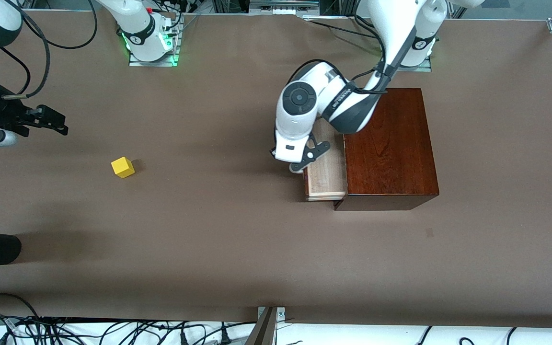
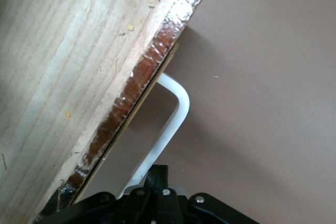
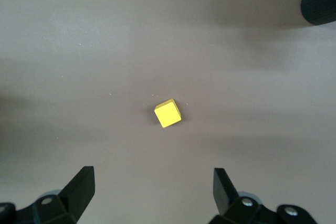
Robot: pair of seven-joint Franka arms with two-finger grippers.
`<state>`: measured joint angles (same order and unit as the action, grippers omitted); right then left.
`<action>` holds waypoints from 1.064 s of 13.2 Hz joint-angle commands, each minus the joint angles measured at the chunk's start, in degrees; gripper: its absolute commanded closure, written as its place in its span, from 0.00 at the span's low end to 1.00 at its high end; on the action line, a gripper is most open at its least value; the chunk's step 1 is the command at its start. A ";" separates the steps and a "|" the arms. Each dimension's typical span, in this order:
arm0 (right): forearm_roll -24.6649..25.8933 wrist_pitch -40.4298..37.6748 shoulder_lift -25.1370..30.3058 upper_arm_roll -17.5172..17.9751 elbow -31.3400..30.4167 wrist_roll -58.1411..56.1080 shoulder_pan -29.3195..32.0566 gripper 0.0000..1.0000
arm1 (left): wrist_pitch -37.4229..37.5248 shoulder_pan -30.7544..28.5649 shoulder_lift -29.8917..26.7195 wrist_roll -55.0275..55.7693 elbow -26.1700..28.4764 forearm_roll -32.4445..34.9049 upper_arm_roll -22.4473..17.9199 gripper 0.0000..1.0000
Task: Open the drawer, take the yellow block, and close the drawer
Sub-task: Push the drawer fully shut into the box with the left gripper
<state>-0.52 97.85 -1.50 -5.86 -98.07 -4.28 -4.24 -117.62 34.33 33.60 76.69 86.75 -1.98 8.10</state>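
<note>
Gripping the white loop handle (image 2: 170, 124) of the part-open pale wooden drawer (image 1: 326, 167), the left gripper (image 1: 304, 160) holds tight. Spread wide, the right gripper (image 3: 152, 187) hangs above the small yellow block (image 3: 168, 114).

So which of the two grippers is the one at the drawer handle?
The left gripper, down at the white loop handle of the partly open drawer. The right gripper hangs open over bare table, above the yellow block.
</note>
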 commanded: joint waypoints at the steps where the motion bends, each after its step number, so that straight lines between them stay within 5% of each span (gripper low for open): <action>1: 1.75 -2.56 0.44 3.30 1.64 0.85 3.27 0.00 | 3.10 -4.26 -6.70 -5.05 8.43 5.67 -3.36 1.00; 10: 1.75 -6.00 0.27 3.40 3.76 2.26 3.72 0.00 | 4.60 -7.87 -8.90 -8.84 9.59 5.59 -2.66 1.00; 14: 1.75 -5.91 0.09 3.22 3.76 2.35 3.72 0.00 | 4.60 -7.78 -10.31 -8.40 6.69 -4.69 0.85 0.87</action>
<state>0.45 92.87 -1.52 -3.70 -94.78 -2.73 -1.55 -114.04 27.61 26.05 68.99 93.62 -3.67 6.93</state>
